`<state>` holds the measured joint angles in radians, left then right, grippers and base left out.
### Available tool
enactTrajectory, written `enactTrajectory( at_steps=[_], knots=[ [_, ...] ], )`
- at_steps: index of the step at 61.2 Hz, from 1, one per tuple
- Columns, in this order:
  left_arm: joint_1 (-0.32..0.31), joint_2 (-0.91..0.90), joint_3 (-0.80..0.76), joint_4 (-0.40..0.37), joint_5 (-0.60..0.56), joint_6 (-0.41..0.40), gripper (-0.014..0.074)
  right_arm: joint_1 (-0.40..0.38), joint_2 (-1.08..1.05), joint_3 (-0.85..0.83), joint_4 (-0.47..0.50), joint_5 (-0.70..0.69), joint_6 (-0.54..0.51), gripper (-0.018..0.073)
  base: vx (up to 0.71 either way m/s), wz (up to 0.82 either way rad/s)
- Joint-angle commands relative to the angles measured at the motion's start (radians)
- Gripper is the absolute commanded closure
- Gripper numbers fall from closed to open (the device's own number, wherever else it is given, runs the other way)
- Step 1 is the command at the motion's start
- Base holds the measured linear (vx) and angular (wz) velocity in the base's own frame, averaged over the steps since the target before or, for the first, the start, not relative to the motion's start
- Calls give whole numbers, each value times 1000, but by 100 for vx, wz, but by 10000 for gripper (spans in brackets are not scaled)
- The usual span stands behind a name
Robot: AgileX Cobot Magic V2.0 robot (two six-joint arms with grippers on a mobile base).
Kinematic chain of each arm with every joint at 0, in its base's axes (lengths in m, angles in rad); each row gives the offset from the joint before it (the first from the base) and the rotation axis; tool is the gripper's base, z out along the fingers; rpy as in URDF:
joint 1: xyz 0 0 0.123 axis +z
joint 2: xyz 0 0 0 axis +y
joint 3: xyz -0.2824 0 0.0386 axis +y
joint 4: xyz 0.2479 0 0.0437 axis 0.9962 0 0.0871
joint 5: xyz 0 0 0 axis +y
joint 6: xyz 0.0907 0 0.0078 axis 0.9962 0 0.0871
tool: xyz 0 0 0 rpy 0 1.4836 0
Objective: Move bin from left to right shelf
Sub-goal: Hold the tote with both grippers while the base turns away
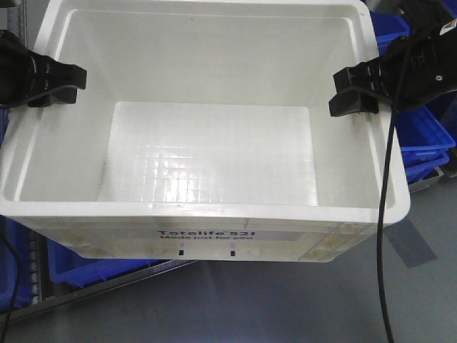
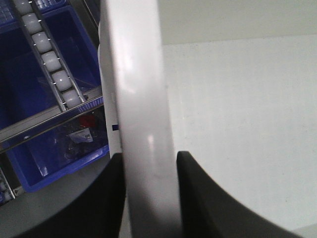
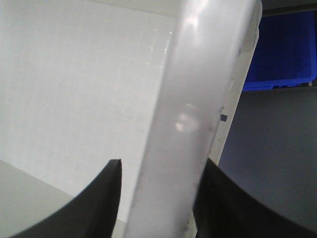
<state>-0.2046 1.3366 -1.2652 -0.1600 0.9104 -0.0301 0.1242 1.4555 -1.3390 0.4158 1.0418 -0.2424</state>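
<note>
The white bin (image 1: 214,213) fills most of the front view. Its open side is up, it is empty, and its printed side wall faces the camera. The left claw (image 1: 75,86) is closed narrow on the left rim, with one finger (image 2: 99,208) outside the wall and one inside, both touching the plastic. The right claw (image 1: 339,93) holds the right rim in the same way, with the rim pinched between its fingers (image 3: 94,208). Blue bins (image 1: 421,136) stand just beside the right edge, and more show under the front left corner, near a roller track (image 2: 49,59). Below the near edge there is open grey floor (image 1: 285,307). A black cable (image 1: 384,214) hangs across the front right corner. I cannot tell if the bottom rests on something.
</note>
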Motion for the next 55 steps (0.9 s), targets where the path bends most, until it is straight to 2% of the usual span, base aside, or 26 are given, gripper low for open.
enactTrajectory(
  at_steps=[1,33,55],
  knots=[
    [2,-45,-40,-6,-95,42,604,-9,-52,-38,8,-56,-45,564,-4,-18],
    [2,-45,-40,-6,-95,42,604,-9,-52,-38,8,-56,-45,564,-2,-21],
    [2,-45,-40,-6,-95,42,604,-9,-52,-38,8,-56,-46,564,2,-48]
  ],
)
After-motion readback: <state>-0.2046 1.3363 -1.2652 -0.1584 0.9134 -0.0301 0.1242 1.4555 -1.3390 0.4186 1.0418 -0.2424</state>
